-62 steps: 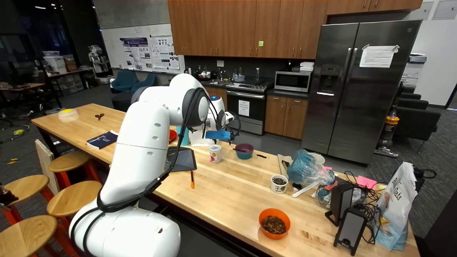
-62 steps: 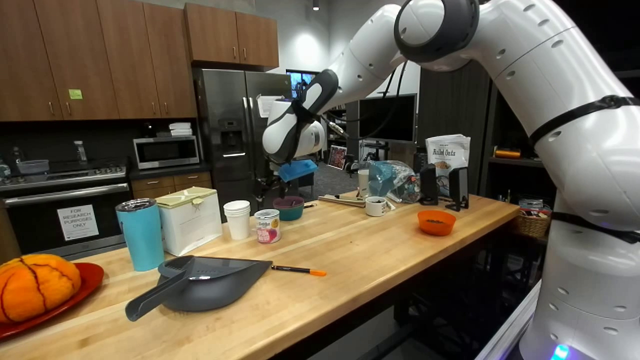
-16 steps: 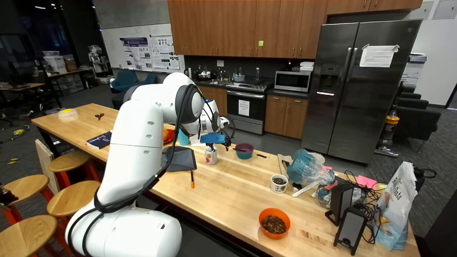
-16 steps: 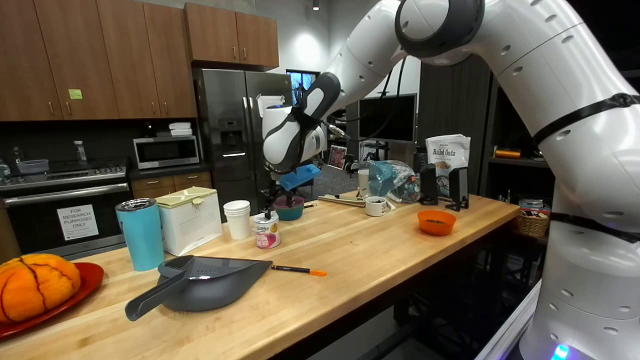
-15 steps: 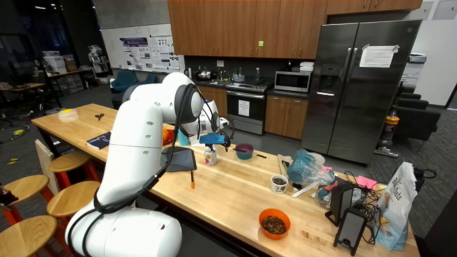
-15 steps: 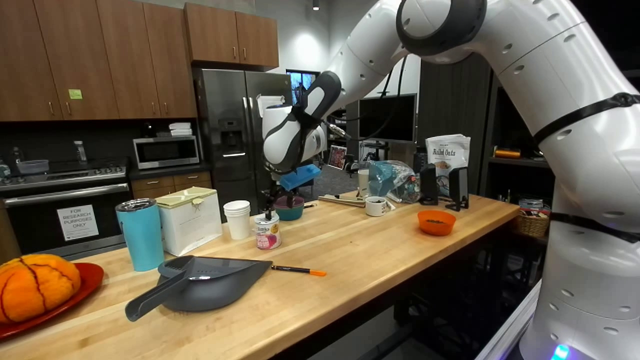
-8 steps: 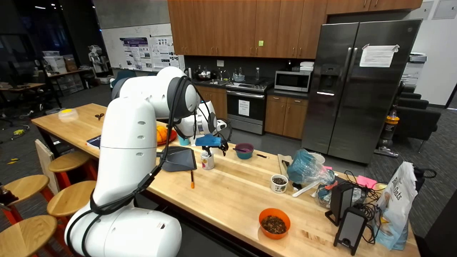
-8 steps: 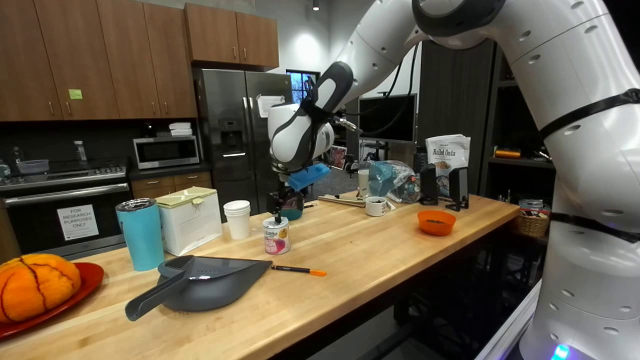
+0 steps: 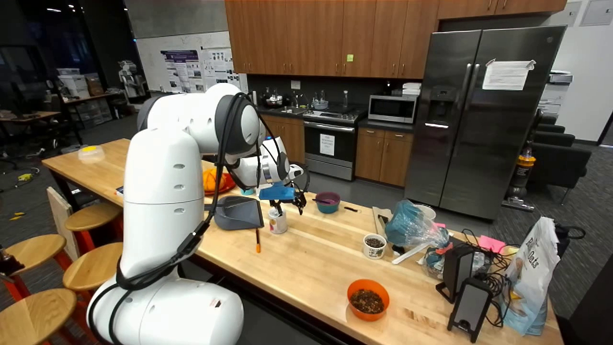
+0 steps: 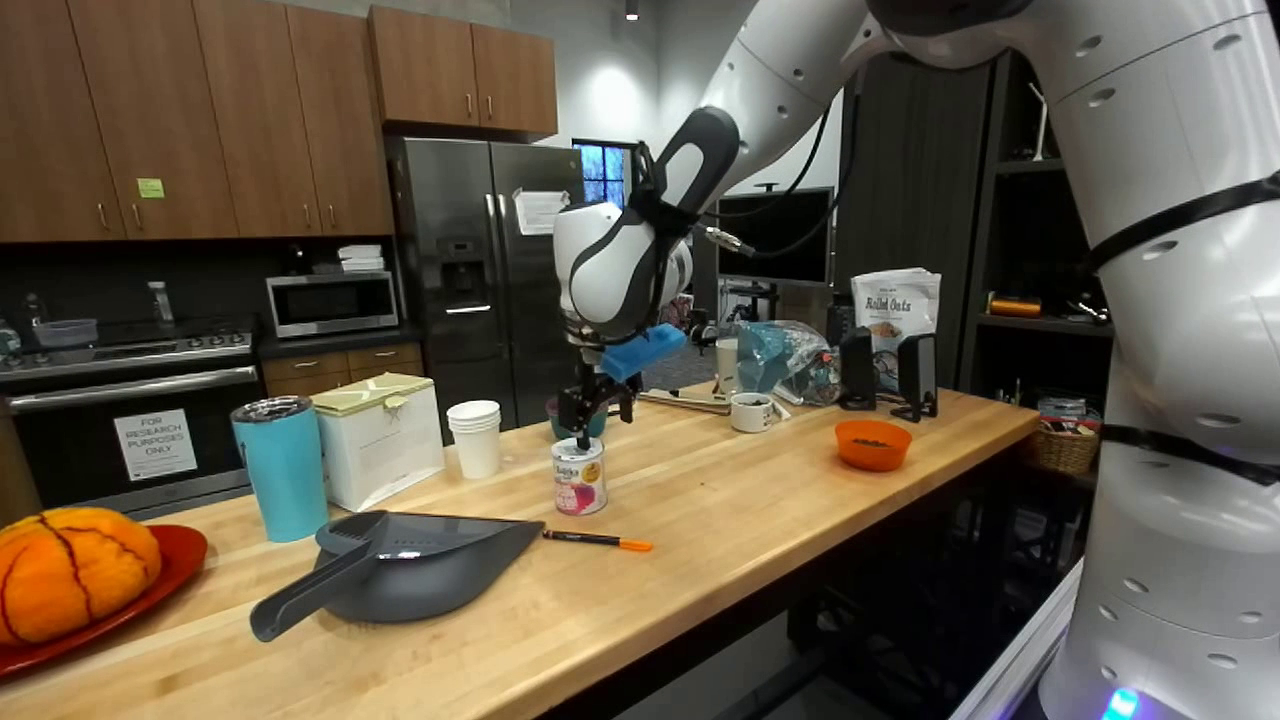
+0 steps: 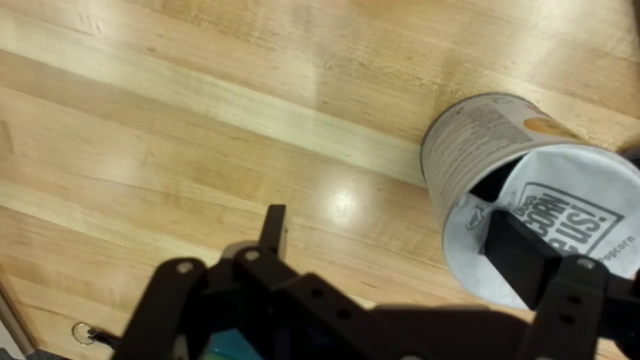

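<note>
Over pale wooden tabletop (image 10: 700, 520): black two-finger gripper (image 11: 386, 214) is holding fingers (image 11: 522, 257) apart.
White cylindrical can (image 10: 579, 482): one finger is touching its top.

Shows honey-toned and paler stripes along the bench (image 9: 297, 256). Looks white on the can (image 10: 578, 480), with a pink patch and a gold spot; grey lettering over its pale lid (image 11: 575, 205). Plain black on the jaws, bright blue on the wrist block (image 10: 643, 352). Near the bench's kitchen-side edge, maroon over teal on the two-tone bowl (image 9: 328, 208); near the arm-side edge, vivid orange on the filled bowl (image 10: 873, 456). Slate grey on the dustpan (image 10: 430, 580); dark lines over orange on the pumpkin (image 10: 85, 575).
</note>
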Robot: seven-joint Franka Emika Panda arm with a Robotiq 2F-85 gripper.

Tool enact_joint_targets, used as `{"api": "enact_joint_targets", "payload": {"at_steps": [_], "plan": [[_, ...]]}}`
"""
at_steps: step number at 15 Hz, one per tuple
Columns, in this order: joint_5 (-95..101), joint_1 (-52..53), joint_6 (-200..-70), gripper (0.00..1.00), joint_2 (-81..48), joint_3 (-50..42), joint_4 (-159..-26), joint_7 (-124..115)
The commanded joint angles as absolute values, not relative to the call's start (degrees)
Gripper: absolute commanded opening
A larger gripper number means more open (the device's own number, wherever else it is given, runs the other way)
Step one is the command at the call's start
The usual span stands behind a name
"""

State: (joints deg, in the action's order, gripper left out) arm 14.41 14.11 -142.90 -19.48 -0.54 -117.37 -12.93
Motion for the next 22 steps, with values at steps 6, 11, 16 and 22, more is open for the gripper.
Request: {"api": "enact_joint_targets", "payload": {"at_steps": [6,11,16,22], "plan": [[20.57,14.11,-144.33,1.00,-10.27,-0.47,-124.83,-17.59],[22.43,12.40,-145.31,1.00,-8.60,0.34,-123.12,-18.25],[14.61,9.24,-151.11,1.00,-13.31,2.04,-117.06,-11.46],[0.98,5.41,-152.60,1.00,-22.50,5.91,-106.69,1.52]]}}
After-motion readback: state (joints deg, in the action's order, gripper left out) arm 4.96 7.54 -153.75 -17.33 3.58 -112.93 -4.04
